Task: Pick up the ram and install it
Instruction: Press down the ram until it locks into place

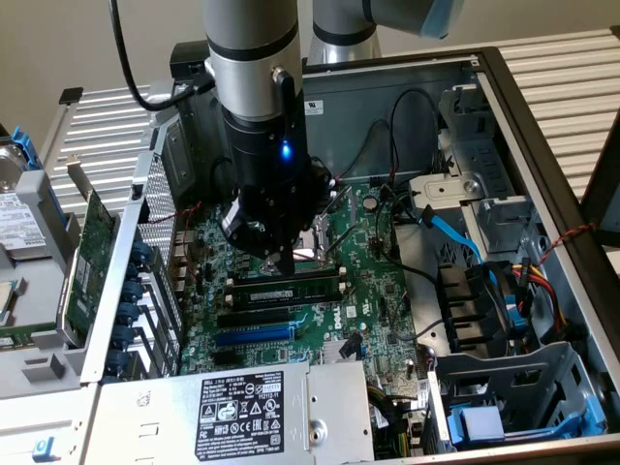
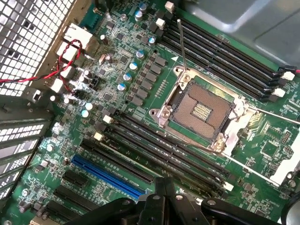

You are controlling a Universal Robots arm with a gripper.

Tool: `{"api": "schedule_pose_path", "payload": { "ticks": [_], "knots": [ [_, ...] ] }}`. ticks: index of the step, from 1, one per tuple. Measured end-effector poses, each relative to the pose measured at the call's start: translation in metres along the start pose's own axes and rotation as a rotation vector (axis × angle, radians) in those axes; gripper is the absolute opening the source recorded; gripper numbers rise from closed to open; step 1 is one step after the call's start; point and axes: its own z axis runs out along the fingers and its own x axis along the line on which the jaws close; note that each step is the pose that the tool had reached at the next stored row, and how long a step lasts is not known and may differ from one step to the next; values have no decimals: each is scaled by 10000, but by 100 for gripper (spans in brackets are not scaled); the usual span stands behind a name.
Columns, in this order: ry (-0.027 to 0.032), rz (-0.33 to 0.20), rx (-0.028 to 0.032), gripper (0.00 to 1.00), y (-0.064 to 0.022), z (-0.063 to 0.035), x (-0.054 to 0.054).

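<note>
Empty CPU socket (image 2: 199, 112) mid-motherboard (image 2: 140, 70) — blue slot (image 2: 108, 176) nearby.

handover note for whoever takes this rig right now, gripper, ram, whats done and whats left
Gripper: shut, low over the motherboard, just above the memory slots beside the open CPU socket.
Ram: lying along a memory slot directly under the fingertips; it looks to be in the slot, but whether the end clips have latched cannot be told.
Done: the stick has been brought to the slot.
Left: confirm that it is fully seated and latched at both ends.
</note>
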Motion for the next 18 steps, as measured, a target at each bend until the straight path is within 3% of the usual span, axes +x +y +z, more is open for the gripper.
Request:
{"api": "schedule_pose_path", "payload": {
  "ticks": [18],
  "knots": [
    [24,2589,62,11,0,0,0]
  ]
}}
